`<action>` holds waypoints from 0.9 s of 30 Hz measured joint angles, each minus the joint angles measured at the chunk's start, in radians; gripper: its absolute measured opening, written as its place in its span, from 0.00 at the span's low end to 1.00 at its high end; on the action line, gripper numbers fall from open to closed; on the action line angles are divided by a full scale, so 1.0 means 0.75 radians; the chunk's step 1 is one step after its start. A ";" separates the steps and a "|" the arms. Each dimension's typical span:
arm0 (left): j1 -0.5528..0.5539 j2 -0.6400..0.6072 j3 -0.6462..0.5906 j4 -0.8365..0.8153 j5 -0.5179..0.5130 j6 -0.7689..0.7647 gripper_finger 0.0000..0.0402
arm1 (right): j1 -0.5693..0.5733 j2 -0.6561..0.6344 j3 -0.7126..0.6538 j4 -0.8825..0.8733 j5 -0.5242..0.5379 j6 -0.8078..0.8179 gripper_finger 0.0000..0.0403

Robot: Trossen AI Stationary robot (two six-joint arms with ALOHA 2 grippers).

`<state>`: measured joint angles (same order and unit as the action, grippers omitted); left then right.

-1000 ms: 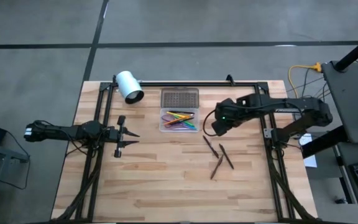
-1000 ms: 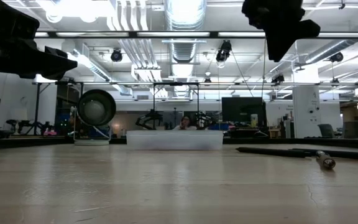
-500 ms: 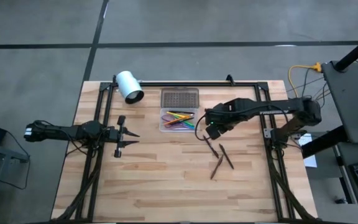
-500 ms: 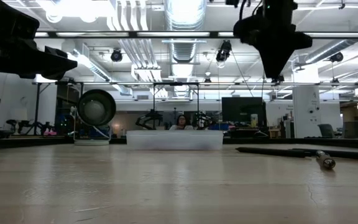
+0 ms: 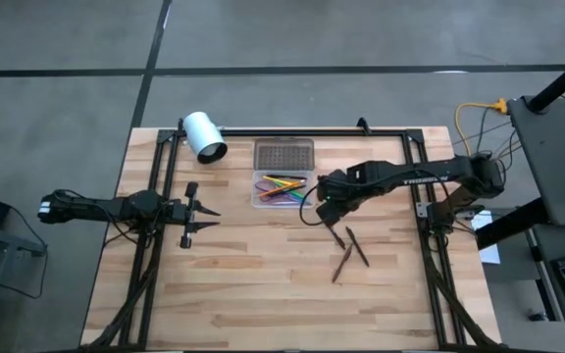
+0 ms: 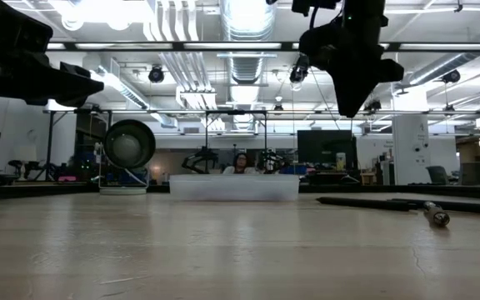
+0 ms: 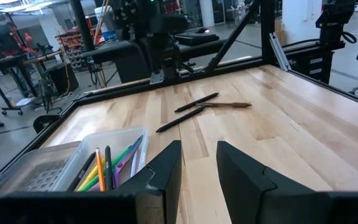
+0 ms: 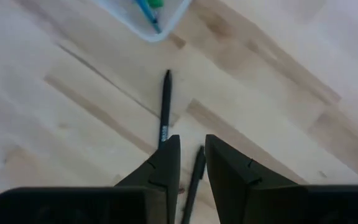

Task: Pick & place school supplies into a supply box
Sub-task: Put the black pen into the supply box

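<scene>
We count three dark pens point(image 5: 346, 247) lying loose on the wooden table point(image 5: 263, 294), and one clear box point(image 5: 282, 189) holding a bundle of coloured pens point(image 5: 282, 186) too tightly packed for us to number exactly. We also see one grey dotted lid point(image 5: 283, 155) just behind the box and one white cylinder point(image 5: 204, 135). We count two arms, one left gripper point(image 5: 204, 214) and one right gripper point(image 5: 314, 210).

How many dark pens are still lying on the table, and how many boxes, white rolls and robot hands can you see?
Dark pens loose on the table: 3
Clear supply box, with coloured pens inside: 1
Grey dotted lid: 1
White cylinder: 1
Robot hands: 2, the left hand and the right hand
Total: 8
</scene>
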<state>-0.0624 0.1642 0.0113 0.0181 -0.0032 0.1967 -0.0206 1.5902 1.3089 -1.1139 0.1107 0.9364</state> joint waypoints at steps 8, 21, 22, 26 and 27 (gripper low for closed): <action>0.001 0.000 0.000 0.000 0.000 0.000 0.22 | 0.018 0.024 -0.074 0.058 -0.012 0.028 0.17; 0.000 0.002 0.000 0.000 0.000 0.000 0.22 | 0.028 0.109 -0.135 0.239 -0.093 -0.037 0.17; 0.000 0.003 0.000 0.000 0.000 0.000 0.22 | 0.028 0.111 -0.135 0.241 -0.093 -0.034 0.17; 0.001 0.002 0.000 0.000 0.000 0.000 0.22 | 0.028 0.132 -0.156 0.243 -0.089 0.003 0.17; 0.000 0.002 0.000 0.000 0.000 0.000 0.22 | 0.029 0.138 -0.163 0.244 -0.089 0.004 0.17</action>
<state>-0.0621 0.1654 0.0113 0.0181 -0.0033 0.1967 0.0010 1.6936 1.1866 -0.9310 0.0437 0.9391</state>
